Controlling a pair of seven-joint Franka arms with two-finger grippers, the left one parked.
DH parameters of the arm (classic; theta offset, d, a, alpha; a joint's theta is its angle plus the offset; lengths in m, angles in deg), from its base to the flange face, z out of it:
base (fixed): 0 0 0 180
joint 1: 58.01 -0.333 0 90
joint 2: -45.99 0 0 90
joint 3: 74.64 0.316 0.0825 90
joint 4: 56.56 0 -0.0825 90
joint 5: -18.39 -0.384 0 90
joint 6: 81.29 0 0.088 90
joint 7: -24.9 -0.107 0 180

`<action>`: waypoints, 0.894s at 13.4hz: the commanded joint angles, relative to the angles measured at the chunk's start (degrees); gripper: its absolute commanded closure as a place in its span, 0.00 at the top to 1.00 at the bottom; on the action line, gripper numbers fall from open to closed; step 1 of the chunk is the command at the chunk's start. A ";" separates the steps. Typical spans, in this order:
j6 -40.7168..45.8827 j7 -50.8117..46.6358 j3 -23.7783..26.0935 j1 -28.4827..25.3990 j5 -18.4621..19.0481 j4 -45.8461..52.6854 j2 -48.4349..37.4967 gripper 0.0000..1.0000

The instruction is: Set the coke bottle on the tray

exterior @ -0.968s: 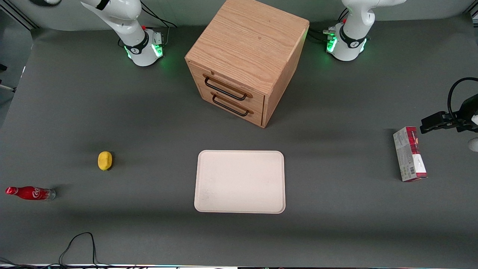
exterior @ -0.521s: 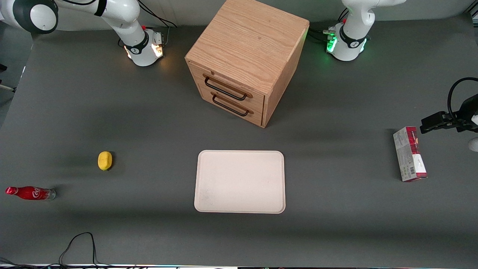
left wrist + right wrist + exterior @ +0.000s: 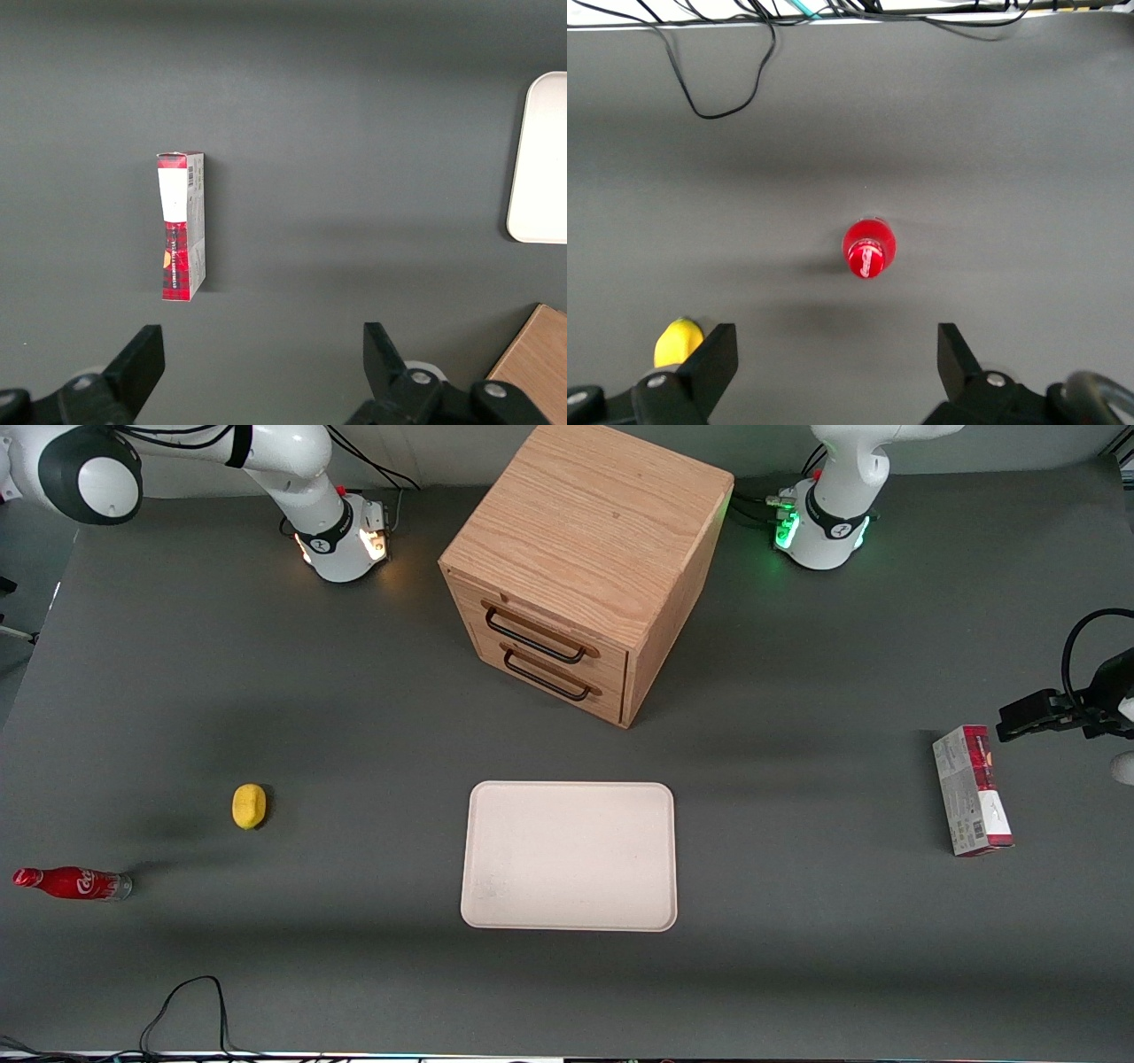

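The large flat pale beige rectangular tray [image 3: 568,856] lies bare, nearest the front camera. A little farther back, well toward the working arm's end of the dark grey worktop [image 3: 354,974], stands the small slim red coke bottle [image 3: 71,883], near a small yellow lemon-like object [image 3: 249,806]. Farthest is the wooden two-drawer box [image 3: 580,567]. The tool [image 3: 837,359] hangs high above the bottle, fingers apart, holding nothing. Approach, grasp, carry and placement all remain, I judge.

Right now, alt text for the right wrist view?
Seen from above, the coke bottle stands upright on the grey table; the gripper hangs above, jaws open and empty. A yellow object sits beside one finger.
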 commanded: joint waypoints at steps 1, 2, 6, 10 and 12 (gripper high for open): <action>-0.90 1.33 0.03 -0.40 -0.30 2.54 2.21 1.00; -1.60 1.41 0.03 -0.49 -0.30 2.54 3.08 1.00; -2.74 1.41 0.21 -0.58 -0.13 2.46 4.93 1.00; -4.94 2.38 0.03 -0.76 -0.13 2.46 7.30 1.00; -5.73 2.38 0.03 -0.76 -0.04 2.37 8.62 1.00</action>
